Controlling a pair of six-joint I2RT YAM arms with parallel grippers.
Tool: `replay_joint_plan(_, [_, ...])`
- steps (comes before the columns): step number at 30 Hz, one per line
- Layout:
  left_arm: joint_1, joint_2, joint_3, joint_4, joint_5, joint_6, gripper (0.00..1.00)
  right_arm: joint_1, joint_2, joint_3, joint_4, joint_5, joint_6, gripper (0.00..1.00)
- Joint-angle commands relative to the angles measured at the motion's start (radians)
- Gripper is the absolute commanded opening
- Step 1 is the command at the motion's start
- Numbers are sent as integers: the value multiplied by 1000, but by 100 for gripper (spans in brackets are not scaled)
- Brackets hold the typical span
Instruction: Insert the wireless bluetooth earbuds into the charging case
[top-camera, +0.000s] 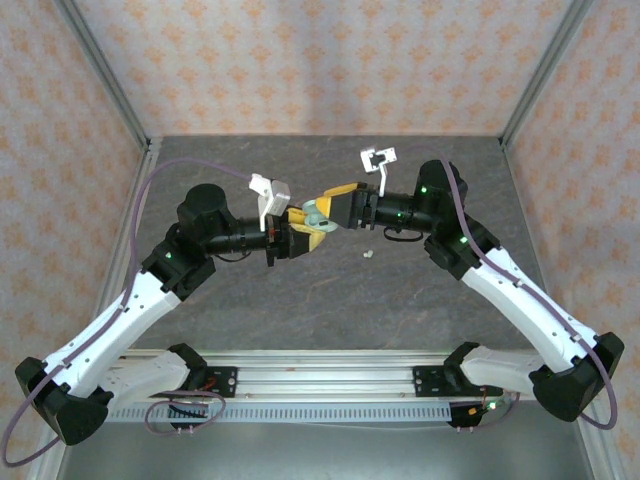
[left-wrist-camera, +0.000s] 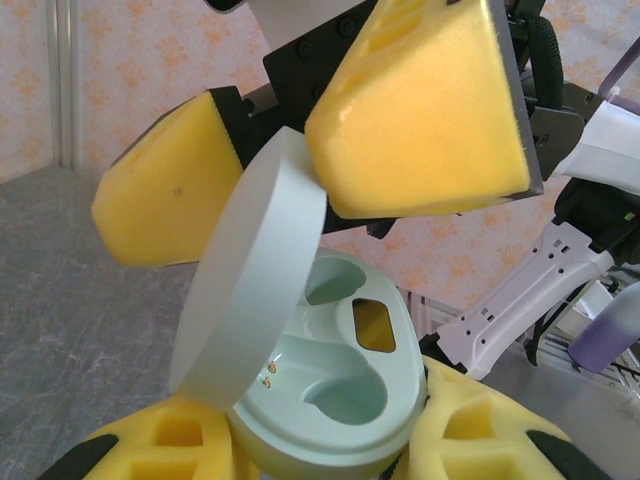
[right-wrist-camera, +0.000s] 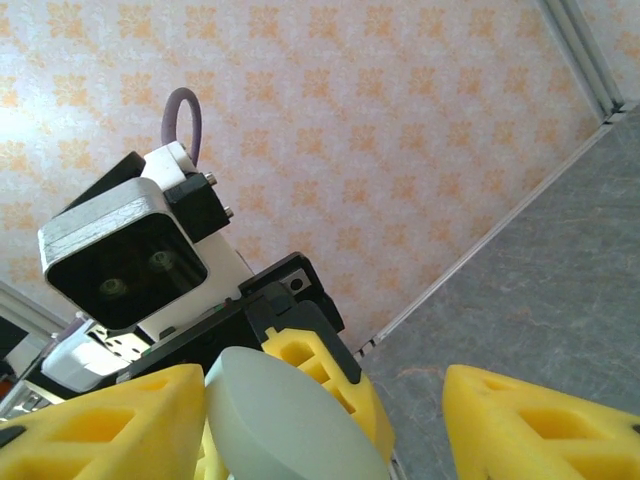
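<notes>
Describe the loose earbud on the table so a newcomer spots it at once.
On the grey table, find where the left gripper and right gripper meet at the mint charging case. Toward the arm bases from the right gripper lies the earbud: a tiny whitish pebble lying loose on the tabletop, far smaller than the case and held by nothing.

Between the left gripper's pads (left-wrist-camera: 140, 450), the charging case (left-wrist-camera: 340, 400) is cropped by the bottom edge, its lid (left-wrist-camera: 255, 280) half hiding one socket. Near the right gripper (top-camera: 325, 210), a pale speck (top-camera: 367, 254) is too small to identify.
</notes>
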Motion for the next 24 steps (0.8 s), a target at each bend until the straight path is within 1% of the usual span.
replay_joint_plan(1, [-8,-28,7,66,-3,-9,5,3,-10,-15,51,-51,2,58])
replay_joint_plan(4, [-8,-23,11,62,2,-13,5,3,-14,-12,50,-52,-14,49])
replay_joint_plan(8, [-8,-20,9,57,7,-15,5,3,-26,-13,48,-23,-38,37])
replay_joint_plan(15, [-7,-23,10,54,5,-14,7,2,-51,-26,91,11,-58,29])
replay_joint_plan(20, [-9,-21,13,62,-2,-15,15,3,-65,-52,157,16,-33,24])
replay_joint_plan(24, [-13,-19,12,85,-6,-27,17,4,-66,-71,219,13,5,20])
